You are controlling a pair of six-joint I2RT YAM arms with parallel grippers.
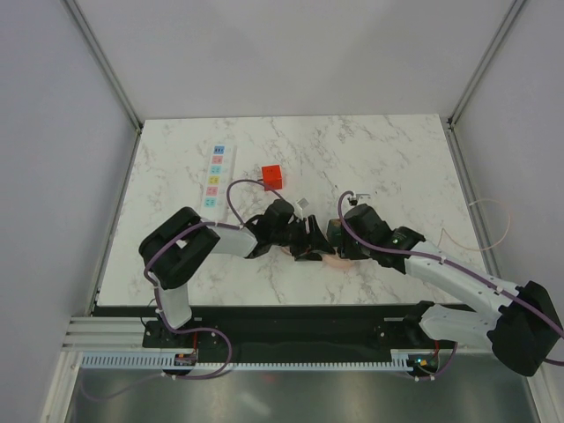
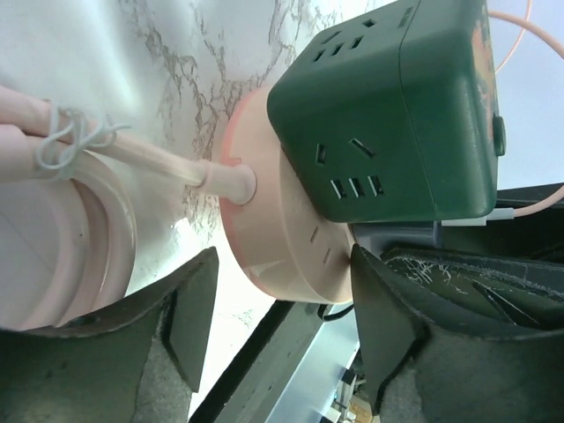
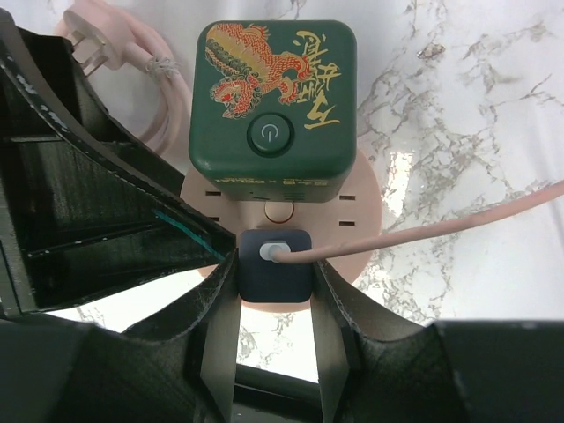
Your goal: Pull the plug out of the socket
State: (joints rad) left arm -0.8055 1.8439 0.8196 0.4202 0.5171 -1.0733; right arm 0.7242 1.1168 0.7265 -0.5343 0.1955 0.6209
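The plug (image 1: 271,176) lies near the centre in the top view, in the socket (image 1: 216,176) and apparently still seated. Any pull should run straight, base braced. The right gripper (image 3: 275,282) is clamped on a dark connector (image 3: 291,271) seated in the pink base (image 3: 361,211). The left gripper (image 2: 282,300) has its jaws wide apart, straddling that base under the green cube (image 2: 388,115) — contact unclear.

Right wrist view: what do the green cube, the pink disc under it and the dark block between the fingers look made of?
The green cube looks like hard satin plastic: rounded moulded edges, soft sheen, printed dragon. The pink disc is likely smooth plastic too, with moulded slots. The dark block seems matte plastic; its pink cable looks rubbery.
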